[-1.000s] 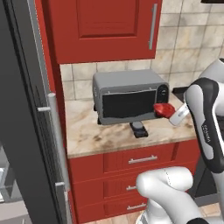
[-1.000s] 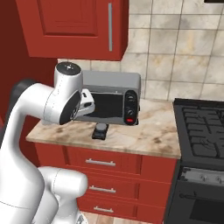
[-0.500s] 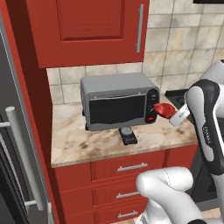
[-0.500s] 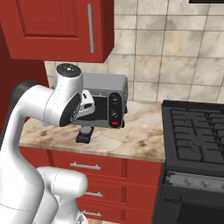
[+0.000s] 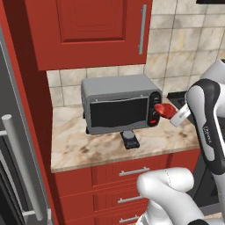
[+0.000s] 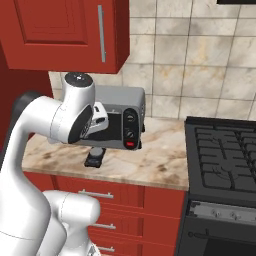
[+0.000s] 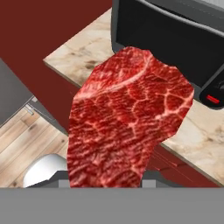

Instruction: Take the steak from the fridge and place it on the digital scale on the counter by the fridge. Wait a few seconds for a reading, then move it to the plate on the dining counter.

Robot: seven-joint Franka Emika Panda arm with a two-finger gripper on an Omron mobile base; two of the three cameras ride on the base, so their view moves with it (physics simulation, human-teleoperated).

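The hand [image 5: 169,112] pinched the steak [image 5: 164,110] and carried it in the air above the bench [image 5: 74,147], level with the right end of the toaster oven [image 5: 119,103]. The digital scale [image 5: 130,139] lay low in front of the oven, well left of and below the meat. In the hand view the steak [image 7: 127,118] hung large past the fingers, so it risked brushing the oven on the way down, or landing partly off the small scale.
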